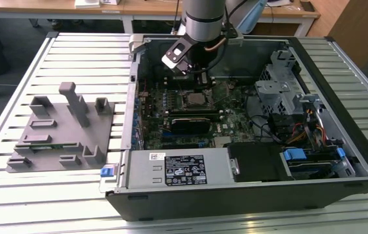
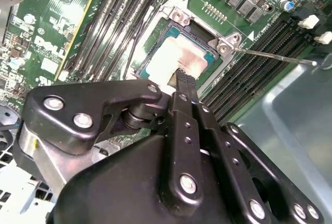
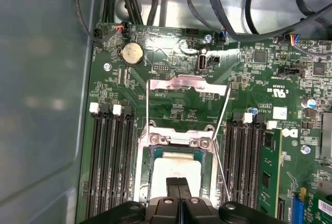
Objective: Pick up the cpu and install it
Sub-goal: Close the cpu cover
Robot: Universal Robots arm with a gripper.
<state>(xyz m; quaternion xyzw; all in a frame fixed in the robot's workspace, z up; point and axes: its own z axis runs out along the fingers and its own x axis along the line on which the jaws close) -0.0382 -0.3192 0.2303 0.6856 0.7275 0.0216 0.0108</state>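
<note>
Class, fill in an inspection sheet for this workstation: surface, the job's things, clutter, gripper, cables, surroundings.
Surface: slatted metal table carrying an open computer case.
Job's things: the cpu lies flat in its socket on the motherboard; the socket frame is hinged open.
Clutter: grey plastic fixture on the table, at the exterior view's left of the case.
Grippers: the gripper is shut and sits directly over the cpu; contact cannot be told.
Cables: black cables run inside the case beyond the motherboard; coloured wires near the drive cage.
Surroundings: wooden desks behind the table.
</note>
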